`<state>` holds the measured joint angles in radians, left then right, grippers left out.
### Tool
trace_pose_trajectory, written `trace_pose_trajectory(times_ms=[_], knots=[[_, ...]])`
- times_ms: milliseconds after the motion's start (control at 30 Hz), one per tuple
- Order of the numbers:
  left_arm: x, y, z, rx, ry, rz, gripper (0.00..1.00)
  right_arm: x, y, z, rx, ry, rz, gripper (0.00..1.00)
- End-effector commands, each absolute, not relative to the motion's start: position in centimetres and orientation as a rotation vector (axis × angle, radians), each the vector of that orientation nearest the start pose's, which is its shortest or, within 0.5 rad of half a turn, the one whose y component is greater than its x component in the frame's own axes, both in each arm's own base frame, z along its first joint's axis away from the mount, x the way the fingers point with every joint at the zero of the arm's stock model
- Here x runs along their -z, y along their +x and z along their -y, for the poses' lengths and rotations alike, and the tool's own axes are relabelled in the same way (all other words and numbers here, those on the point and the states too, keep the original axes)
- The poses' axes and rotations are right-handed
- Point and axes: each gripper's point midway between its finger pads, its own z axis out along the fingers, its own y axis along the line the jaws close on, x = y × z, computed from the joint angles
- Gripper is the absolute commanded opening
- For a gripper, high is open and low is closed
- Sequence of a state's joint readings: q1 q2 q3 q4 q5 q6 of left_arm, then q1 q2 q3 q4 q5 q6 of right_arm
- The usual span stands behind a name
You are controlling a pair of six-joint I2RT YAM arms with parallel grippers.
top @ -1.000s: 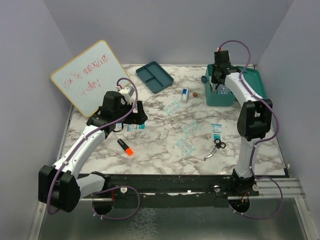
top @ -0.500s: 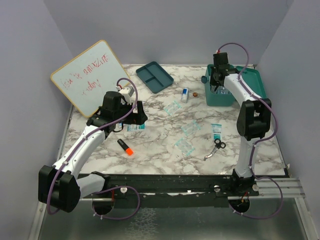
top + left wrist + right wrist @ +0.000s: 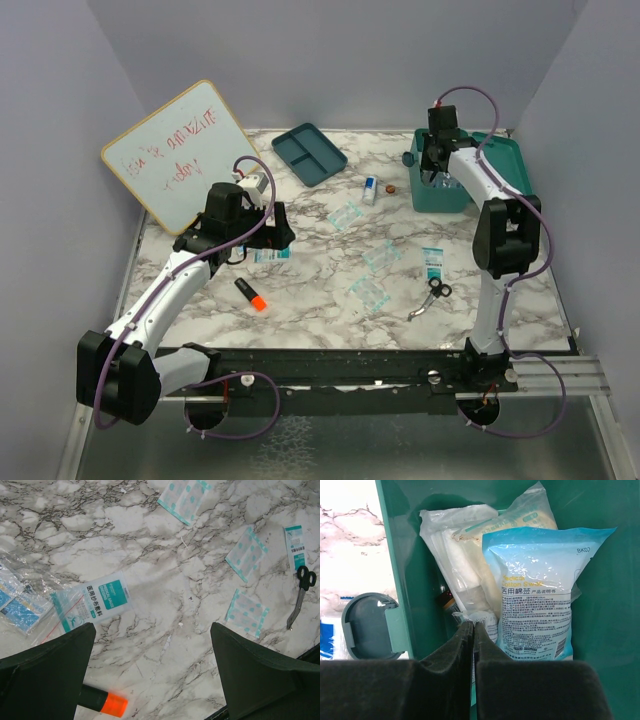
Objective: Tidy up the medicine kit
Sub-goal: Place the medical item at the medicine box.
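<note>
A: Right gripper [image 3: 473, 626], any change?
B: Jaws have narrowed to near touching, tips inside the medicine kit [image 3: 395, 555], blue packet [image 3: 540, 595] just beside. A pinch can't be confirmed.
A: Left gripper [image 3: 152, 630]?
B: Wide, empty, unmoved. More sorting likely remains.

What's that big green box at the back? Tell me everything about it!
The kit is a teal-green plastic box with rounded corners, sitting open at the far right of the table. A round grey latch sticks out of one side. Inside stand a blue-and-white packet and clear bags of white dressings. The right gripper, fingers together, reaches in beside them.
</note>
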<state>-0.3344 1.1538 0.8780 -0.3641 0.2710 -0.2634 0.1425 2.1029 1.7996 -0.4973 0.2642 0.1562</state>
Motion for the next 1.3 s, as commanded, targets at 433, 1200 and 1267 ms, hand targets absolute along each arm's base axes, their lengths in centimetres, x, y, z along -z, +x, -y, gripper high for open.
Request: trace_pose_trajectory(times_ms=[433,1200,1267], knots=[[-16.7,29.4,15.9,0.59,0.24,-2.248,0.99,-15.3,55.1,-4.2,0.087,0.142,-2.295,0.27],[-16.7,29.5,15.9,0.587,0.245,-2.249,0.99,-13.3,58.1,0.4,0.084,0.218,-2.284,0.57],[-16.7,29.5,15.9,0.585,0.244,-2.249,0.99,-12.2,58.2,0.5,0.09,0.214,-2.305,0.57]])
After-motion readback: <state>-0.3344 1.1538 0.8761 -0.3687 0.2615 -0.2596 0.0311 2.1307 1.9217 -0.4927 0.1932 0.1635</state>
